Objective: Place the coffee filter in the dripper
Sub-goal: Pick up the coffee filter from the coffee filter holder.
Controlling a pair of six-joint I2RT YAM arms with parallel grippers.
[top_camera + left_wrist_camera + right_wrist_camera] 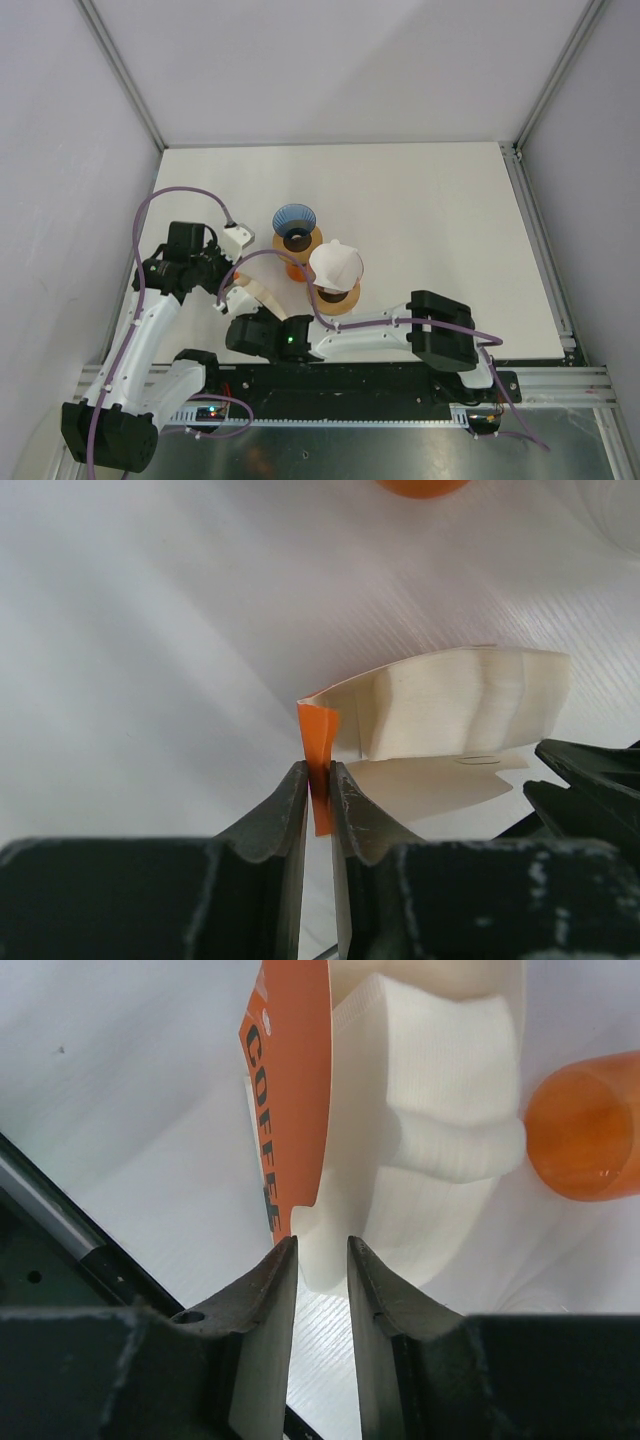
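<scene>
One coffee filter [335, 263] sits atop a wood-collared dripper [345, 301], mid-desk [430, 220]. Left end effector [318, 772] is clamped on the filter pack's [450, 705] orange tab [318, 735]. Right end effector [321, 1248] stands narrowly parted, with the pack's lower edge at its tips.

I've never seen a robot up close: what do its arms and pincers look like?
Both the left arm and right arm have white links joined by black joints, with purple cables looping along them. A green light glows near the right wrist. Left gripper and right gripper each carry two dark, tapering fingers.
</scene>
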